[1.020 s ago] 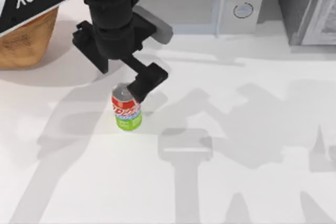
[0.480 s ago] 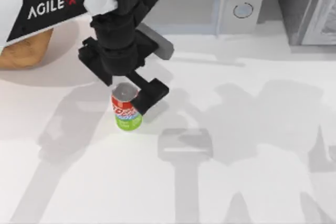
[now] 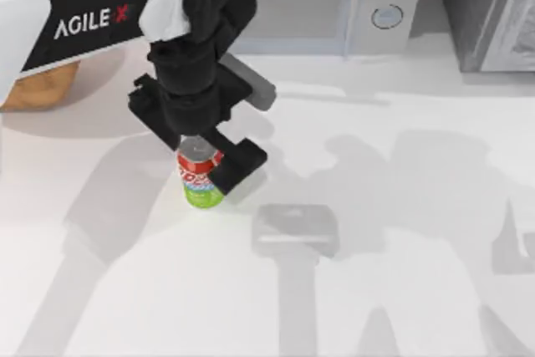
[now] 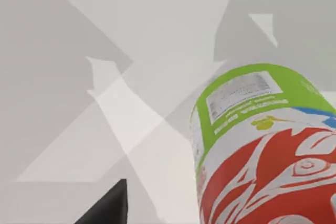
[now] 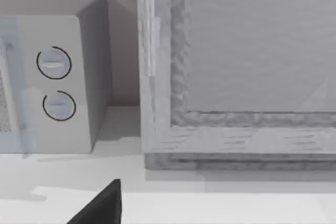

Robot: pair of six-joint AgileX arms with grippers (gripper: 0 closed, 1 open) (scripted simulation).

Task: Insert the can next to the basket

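Right now the left gripper (image 3: 203, 163) sits low over the can (image 3: 201, 178), which stands upright on the worktop (image 3: 401, 290), left of centre and well apart from the basket (image 3: 38, 88) at the far left. One finger (image 3: 236, 160) stands clear of the can's right side; the fingers are not clamped on it. If the hold is loose or off-centre, the can could tip or slip on lifting. Carried left, it might also knock the basket's rim. The right arm is parked facing the microwave (image 5: 52, 82).
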